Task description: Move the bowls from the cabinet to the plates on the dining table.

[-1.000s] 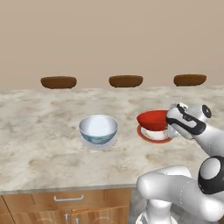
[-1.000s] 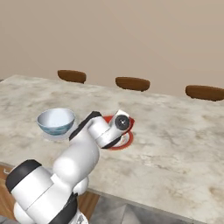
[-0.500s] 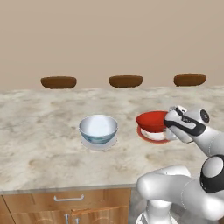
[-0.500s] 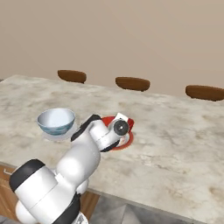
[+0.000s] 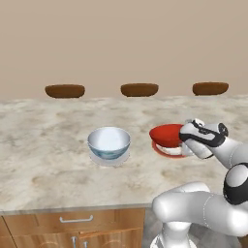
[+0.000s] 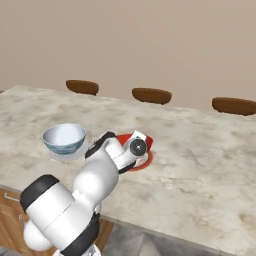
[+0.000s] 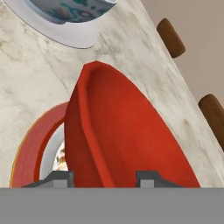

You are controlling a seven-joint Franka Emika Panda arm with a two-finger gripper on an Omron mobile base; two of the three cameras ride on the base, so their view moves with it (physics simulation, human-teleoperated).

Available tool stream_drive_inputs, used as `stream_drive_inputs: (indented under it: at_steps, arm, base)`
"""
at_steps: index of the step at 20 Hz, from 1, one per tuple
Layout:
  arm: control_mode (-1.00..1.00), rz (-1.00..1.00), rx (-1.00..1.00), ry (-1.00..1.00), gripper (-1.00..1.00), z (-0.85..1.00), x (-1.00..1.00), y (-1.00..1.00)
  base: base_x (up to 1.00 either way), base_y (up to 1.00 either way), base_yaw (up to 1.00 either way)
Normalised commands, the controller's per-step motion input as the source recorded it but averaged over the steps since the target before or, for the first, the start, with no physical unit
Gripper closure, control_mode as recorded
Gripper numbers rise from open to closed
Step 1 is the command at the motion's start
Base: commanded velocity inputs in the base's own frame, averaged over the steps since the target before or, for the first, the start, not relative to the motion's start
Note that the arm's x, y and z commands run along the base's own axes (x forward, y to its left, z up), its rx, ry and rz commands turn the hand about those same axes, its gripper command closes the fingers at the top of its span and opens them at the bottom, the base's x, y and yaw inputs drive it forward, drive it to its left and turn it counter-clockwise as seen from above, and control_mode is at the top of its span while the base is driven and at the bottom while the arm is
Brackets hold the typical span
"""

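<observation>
My gripper (image 5: 188,139) (image 7: 104,176) is shut on the rim of the plain red bowl (image 5: 165,134) (image 7: 127,135), one finger inside and one outside. The bowl hangs tilted just over the red plate (image 5: 168,151) (image 6: 143,160) (image 7: 29,151); I cannot tell whether they touch. To its left the white bowl with the blue-green pattern (image 5: 109,141) (image 6: 63,138) (image 7: 70,8) stands upright on the pale plate (image 5: 109,159) (image 7: 57,34). Both plates lie on the beige marble dining table (image 5: 43,140). The cabinet is out of view.
Three dark brown chair backs (image 5: 65,90) (image 5: 139,89) (image 5: 210,88) line the table's far edge. Light wooden drawers with silver handles (image 5: 76,219) run under the front edge. Bare marble stretches left of the white bowl and right of the red plate.
The hand with the red bowl has sunk slightly toward the red plate. The white bowl and its plate have stayed put.
</observation>
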Motion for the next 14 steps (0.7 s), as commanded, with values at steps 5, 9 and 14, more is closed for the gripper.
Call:
stream_drive_inputs:
  at_steps: [5,9,14]
  arm:
    - [-1.00,0.00,0.00,0.00,1.00,-0.23,0.05,0.00]
    - [-1.00,0.00,0.00,0.00,1.00,-0.15,-0.01,0.00]
    - [-1.00,0.00,0.00,0.00,-1.00,0.00,0.00,0.00]
  base:
    - [0.00,0.00,0.00]
    - [0.00,0.00,0.00]
    - [0.00,0.00,0.00]
